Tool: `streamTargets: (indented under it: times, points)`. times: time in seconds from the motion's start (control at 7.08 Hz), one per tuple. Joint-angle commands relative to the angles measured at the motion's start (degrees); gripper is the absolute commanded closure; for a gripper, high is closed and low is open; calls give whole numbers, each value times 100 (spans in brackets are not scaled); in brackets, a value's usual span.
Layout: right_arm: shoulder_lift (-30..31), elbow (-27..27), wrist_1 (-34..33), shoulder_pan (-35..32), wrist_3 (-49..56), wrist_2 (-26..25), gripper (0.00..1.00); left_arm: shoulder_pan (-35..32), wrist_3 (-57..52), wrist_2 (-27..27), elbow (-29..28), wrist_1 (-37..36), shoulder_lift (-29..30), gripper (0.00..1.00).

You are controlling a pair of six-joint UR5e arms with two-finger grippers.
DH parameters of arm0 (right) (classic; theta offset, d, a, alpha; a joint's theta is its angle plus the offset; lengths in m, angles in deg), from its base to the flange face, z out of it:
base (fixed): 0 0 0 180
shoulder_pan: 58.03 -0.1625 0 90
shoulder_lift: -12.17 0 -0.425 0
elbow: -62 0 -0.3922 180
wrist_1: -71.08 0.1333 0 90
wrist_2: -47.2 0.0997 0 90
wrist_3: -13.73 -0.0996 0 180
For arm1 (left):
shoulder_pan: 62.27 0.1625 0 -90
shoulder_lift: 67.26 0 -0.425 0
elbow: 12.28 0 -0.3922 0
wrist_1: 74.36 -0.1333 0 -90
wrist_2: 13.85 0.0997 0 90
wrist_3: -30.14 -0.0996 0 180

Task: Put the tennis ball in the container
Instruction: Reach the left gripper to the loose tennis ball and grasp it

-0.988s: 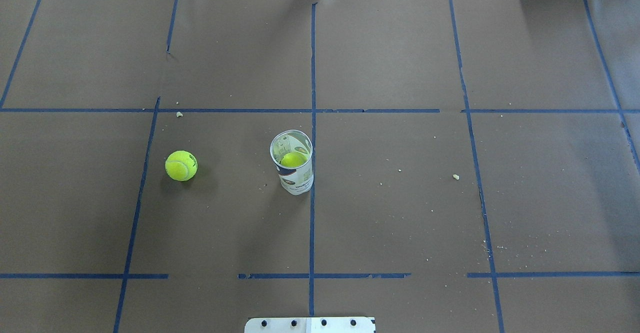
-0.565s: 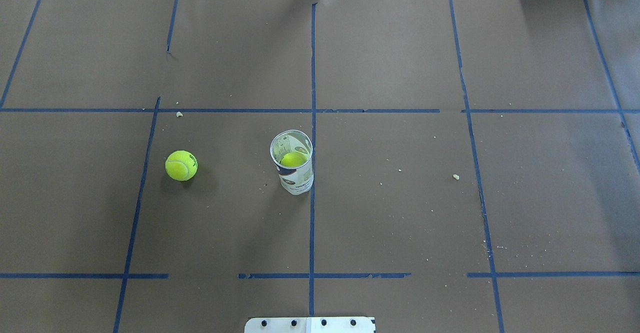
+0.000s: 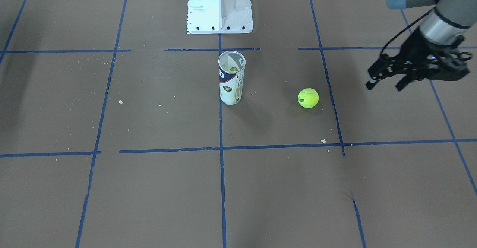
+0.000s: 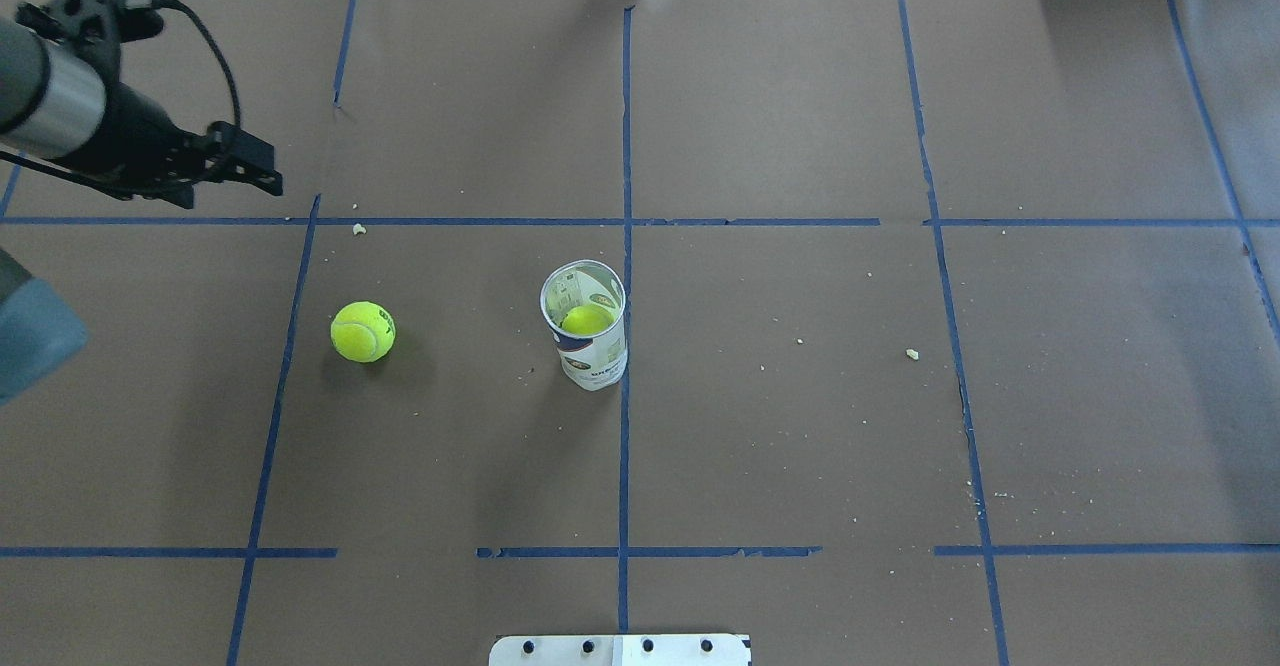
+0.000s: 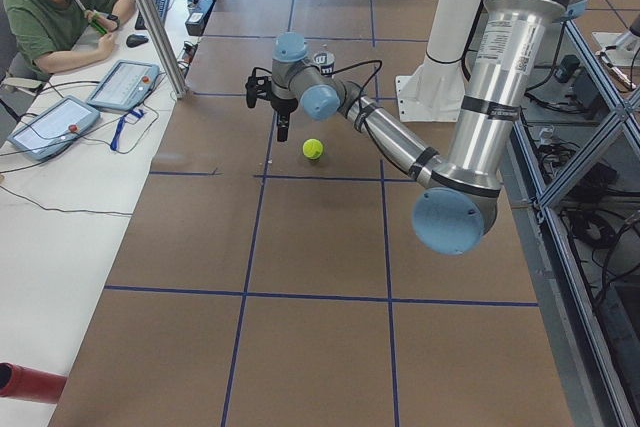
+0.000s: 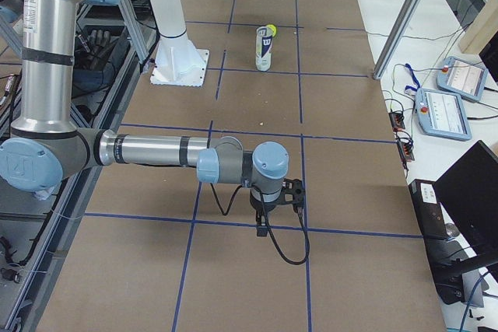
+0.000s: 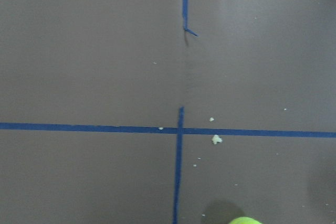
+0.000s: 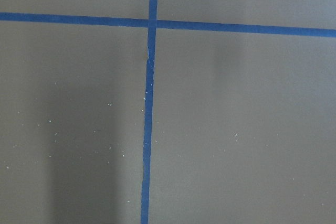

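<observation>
Left wrist-mounted view: tennis ball cut off at bottom edge.

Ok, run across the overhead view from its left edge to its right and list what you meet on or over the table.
left gripper → tennis ball → can → crumb
</observation>
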Motion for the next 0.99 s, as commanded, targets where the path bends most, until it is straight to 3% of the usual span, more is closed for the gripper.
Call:
streamTargets:
  times: [0.0,0.42,0.85]
  points:
    - [0,1,-5,0,0,0,0,782,361,843,-260,10,262,0]
    - [0,1,-5,0,0,0,0,1283,561,1196,-665,80,270,0]
    - [9,1,4,0,0,0,0,1556,774,1364,-1131,711,218,0]
